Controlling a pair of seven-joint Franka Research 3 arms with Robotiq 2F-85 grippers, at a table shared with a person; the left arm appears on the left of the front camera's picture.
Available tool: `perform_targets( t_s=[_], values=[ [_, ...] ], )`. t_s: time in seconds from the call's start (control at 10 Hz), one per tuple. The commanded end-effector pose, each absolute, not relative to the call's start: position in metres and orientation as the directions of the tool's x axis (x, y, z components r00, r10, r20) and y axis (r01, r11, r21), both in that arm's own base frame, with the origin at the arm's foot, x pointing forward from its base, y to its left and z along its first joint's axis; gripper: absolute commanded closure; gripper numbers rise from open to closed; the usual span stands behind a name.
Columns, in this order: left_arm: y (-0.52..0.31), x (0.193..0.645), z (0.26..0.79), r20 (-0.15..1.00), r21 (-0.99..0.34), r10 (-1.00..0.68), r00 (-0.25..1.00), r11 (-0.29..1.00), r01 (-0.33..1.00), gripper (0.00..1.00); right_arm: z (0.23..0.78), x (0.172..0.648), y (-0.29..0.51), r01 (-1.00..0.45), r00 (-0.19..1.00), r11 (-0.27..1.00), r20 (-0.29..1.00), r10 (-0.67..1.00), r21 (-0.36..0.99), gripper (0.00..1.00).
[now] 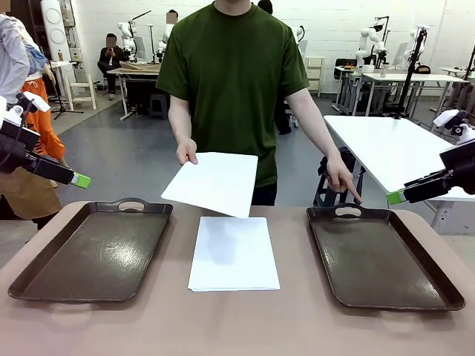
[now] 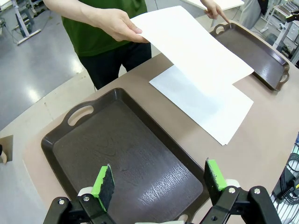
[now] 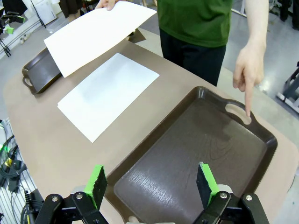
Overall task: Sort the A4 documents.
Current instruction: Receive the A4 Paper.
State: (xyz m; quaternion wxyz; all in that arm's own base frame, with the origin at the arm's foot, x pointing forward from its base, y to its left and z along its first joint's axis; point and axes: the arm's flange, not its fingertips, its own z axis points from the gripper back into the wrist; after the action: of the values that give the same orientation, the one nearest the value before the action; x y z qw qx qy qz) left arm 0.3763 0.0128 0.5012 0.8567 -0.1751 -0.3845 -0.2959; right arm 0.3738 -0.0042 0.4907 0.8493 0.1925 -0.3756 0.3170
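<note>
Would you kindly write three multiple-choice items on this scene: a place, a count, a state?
1. The person's free hand points at: A. the paper stack; B. the right tray's handle; C. the held sheet.
2. Trays on the table: A. one; B. two; C. three.
3. The left gripper and right gripper are: A. open, empty; B. shut on paper; C. shut on trays.
Key: 1 B, fingertip at the handle cutout; 2 B, one each side of the paper stack; 3 A, jaws wide apart, nothing between.
</note>
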Motion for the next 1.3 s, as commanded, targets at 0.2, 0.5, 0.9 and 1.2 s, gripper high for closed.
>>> perform_targets(
  t_s=[0.2,0.5,0.9,1.2],
  values=[
    [0.015,0.377,0.500,0.767,-0.071,-0.377,0.519,0.754,0.653,0.00,0.489,0.375,-0.005,-0.697,0.507,0.711,0.767,0.394,0.095,0.00],
    [0.015,0.377,0.500,0.767,-0.071,-0.377,0.519,0.754,0.653,0.00,0.477,0.406,0.029,-0.683,0.563,0.664,0.799,0.213,0.304,0.00],
    [0.015,0.377,0.500,0.767,-0.071,-0.377,0.519,0.754,0.653,0.00,0.430,0.447,0.112,-0.567,0.718,0.590,0.696,0.011,0.575,0.00],
    [0.015,0.377,0.500,0.767,-0.071,-0.377,0.519,0.754,0.653,0.00,0.394,0.469,0.159,-0.477,0.805,0.508,0.588,-0.076,0.718,0.00]
  ],
)
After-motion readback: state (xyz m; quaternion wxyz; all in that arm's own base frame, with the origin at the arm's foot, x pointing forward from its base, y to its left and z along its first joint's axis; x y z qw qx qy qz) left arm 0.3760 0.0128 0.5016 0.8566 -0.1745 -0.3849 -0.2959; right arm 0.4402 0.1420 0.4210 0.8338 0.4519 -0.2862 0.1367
